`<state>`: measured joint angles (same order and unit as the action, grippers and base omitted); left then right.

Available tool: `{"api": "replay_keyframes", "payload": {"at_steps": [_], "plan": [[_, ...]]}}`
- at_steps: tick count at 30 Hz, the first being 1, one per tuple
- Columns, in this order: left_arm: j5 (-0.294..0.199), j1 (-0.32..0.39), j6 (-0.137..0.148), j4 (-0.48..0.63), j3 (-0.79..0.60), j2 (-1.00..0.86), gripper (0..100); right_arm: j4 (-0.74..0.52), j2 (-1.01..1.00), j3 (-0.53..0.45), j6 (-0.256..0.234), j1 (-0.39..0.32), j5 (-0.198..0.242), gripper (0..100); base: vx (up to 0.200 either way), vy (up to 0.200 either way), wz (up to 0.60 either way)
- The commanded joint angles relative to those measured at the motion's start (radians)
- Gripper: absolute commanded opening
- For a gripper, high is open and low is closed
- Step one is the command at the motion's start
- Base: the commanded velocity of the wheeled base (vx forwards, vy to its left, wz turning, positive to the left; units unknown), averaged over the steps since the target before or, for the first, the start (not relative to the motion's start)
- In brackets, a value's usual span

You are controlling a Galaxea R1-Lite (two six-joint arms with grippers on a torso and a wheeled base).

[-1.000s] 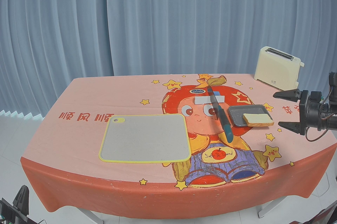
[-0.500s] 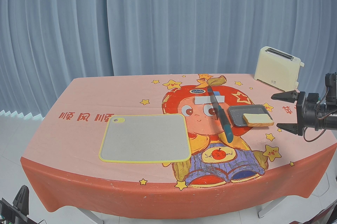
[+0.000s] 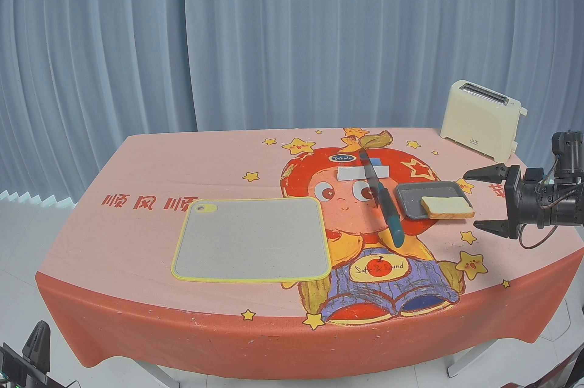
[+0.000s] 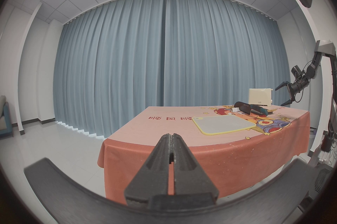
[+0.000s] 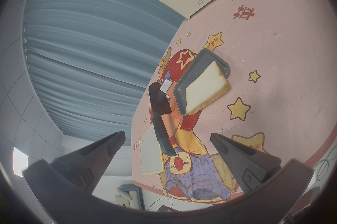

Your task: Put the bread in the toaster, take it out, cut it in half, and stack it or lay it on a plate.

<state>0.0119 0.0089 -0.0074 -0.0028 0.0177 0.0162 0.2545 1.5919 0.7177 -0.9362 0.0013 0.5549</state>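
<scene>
Change over the last second: right claw (image 3: 471,202) has crept in from the edge of the table (image 3: 152,164) toward the bread (image 3: 447,206) and dropped slightly. Head camera steady, and nothing on the table has shifted.

Fingers spread wide, nothing held. Bread lies just in front of the claw's tips, untouched. It rests on the grey plate (image 3: 420,191) and overhangs the corner nearest the claw.

Judgement: approach for the first pick-up; toasting, cutting and plating all still to come.

Left claw (image 4: 172,137) pressed shut on nothing, low and well apart from the table (parked, I take it).

Count:
- bread slices 1
- plate 1
- toaster (image 3: 482,118) 1, past the right claw on the table's far side
- knife (image 3: 383,200) 1, beyond the plate from the claw
- cutting board (image 3: 252,238) 1, farther out still
- claws 2
</scene>
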Motion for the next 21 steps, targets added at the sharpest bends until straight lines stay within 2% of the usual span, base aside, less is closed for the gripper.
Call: {"api": "replay_keyframes", "payload": {"at_steps": [1, 21], "plan": [[0.000, 0.000, 0.000, 0.000, -0.018, -0.016, 0, -0.001, 0.016, 0.000, -0.001, 0.002, 0.003, 100, 0.000, 0.000, 0.00], [0.000, 0.000, 0.000, 0.000, -0.018, -0.016, 0, 0.037, 0.106, 0.013, 0.004, -0.021, 0.002, 100, 0.000, 0.000, 0.00]]}}
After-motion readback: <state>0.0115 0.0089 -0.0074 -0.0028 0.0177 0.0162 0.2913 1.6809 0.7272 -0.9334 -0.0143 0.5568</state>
